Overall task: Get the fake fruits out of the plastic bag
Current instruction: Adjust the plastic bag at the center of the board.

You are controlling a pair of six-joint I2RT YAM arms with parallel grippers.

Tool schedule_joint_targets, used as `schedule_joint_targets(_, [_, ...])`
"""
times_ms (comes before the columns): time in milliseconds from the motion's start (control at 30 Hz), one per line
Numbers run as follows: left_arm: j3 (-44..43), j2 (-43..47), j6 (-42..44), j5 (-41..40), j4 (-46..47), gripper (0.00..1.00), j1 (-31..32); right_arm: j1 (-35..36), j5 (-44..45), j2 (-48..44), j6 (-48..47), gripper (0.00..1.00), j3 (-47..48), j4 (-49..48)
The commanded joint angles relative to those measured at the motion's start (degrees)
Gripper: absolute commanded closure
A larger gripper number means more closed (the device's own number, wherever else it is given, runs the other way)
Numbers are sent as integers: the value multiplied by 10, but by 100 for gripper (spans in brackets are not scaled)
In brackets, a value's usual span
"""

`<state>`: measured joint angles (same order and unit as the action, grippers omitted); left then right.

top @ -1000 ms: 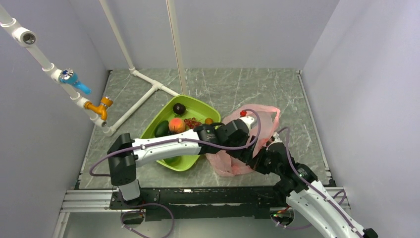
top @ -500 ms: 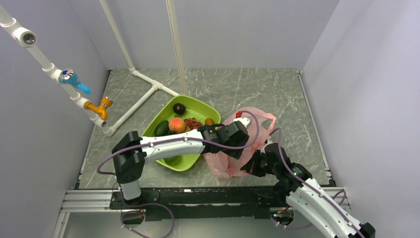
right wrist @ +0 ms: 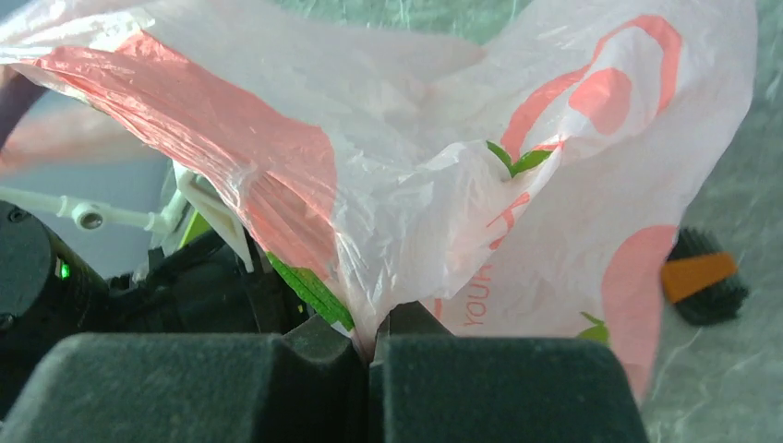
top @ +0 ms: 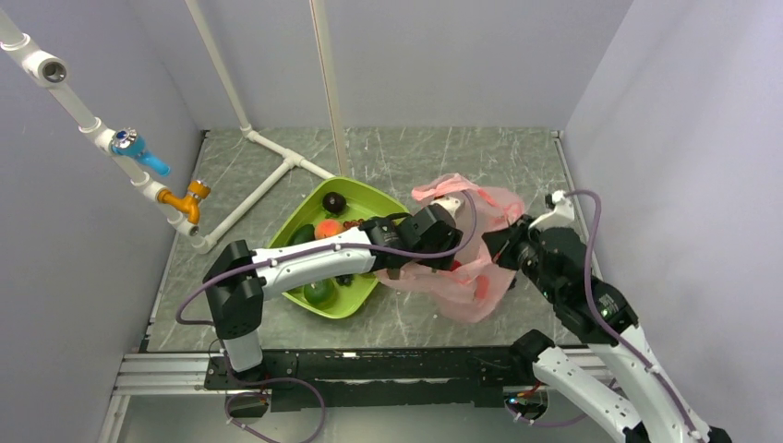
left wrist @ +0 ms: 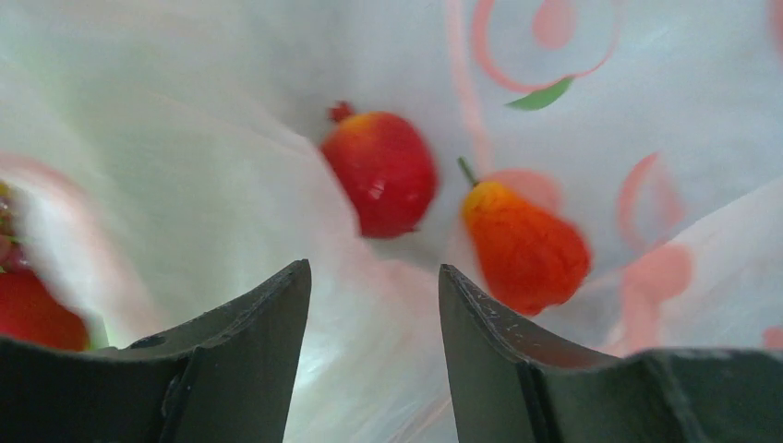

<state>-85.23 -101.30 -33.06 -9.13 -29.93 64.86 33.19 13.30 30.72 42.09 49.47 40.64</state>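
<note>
The pink bag (top: 466,268) sat right of the middle of the tabletop (top: 517,157), closer to the near edge than to the far one. Its top was pulled up off the surface. The right hand (right wrist: 369,343) was closed tight on a fold of the bag's thin plastic, and no gap showed between its two fingers. From above, this hand was at the bag's right side, toward the right edge of the tabletop.

The left hand (left wrist: 371,269) reached into the bag from the left. Its fingers stood moderately apart and held nothing, with only crumpled plastic showing between them. Just past the fingertips lay a red round fruit (left wrist: 380,185), and near it on the right an orange pear-shaped fruit (left wrist: 526,254). The two did not touch. Part of another red fruit (left wrist: 32,318) showed at the left side of the wrist view, beside the left finger. This view was blurred.

A lime-green tray (top: 369,198) lay around the middle of the tabletop, just beside the bag's left side, and the left arm crossed over it. In the tray were a dark round fruit (top: 333,201) at the far end, a peach (top: 325,229) and a grape bunch (top: 354,224) near the middle, and a green round fruit (top: 319,293) at the near end.
</note>
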Motion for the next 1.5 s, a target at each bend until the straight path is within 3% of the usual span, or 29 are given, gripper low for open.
schedule_joint_targets(0, [-23, 37, 4, 33, 35, 41, -24, 3, 17, 68, -93, 100, 59, -7])
schedule_joint_targets(233, [40, 33, -26, 106, 123, 42, -54, 2, -65, 69, -86, 100, 7, -52])
schedule_joint_targets(467, [75, 51, -40, 102, 133, 40, -55, 1, -180, 55, -135, 100, -14, -81])
schedule_joint_targets(633, [127, 69, -51, 133, 190, 37, -55, 2, -273, -34, -72, 100, -136, -91])
schedule_joint_targets(733, [126, 48, -54, 152, 200, 37, -54, 2, -245, -89, -6, 100, -191, -29])
schedule_joint_targets(867, [128, 31, -57, 151, 229, 38, -52, 2, -100, -113, 159, 100, -173, 150])
schedule_joint_targets(1000, [113, 14, -51, 162, 248, 35, -47, 3, -36, -129, 227, 100, -167, 187])
schedule_joint_targets(1167, [55, -19, -18, 158, 226, 32, -32, 2, -10, -101, 236, 100, -148, 197])
schedule_joint_targets(1333, [72, -14, 4, 167, 291, 51, -17, 3, -37, -119, 205, 100, -134, 156])
schedule_joint_targets(1467, [124, 33, 21, 139, 373, 51, -4, 3, -106, -148, 129, 100, -131, 66])
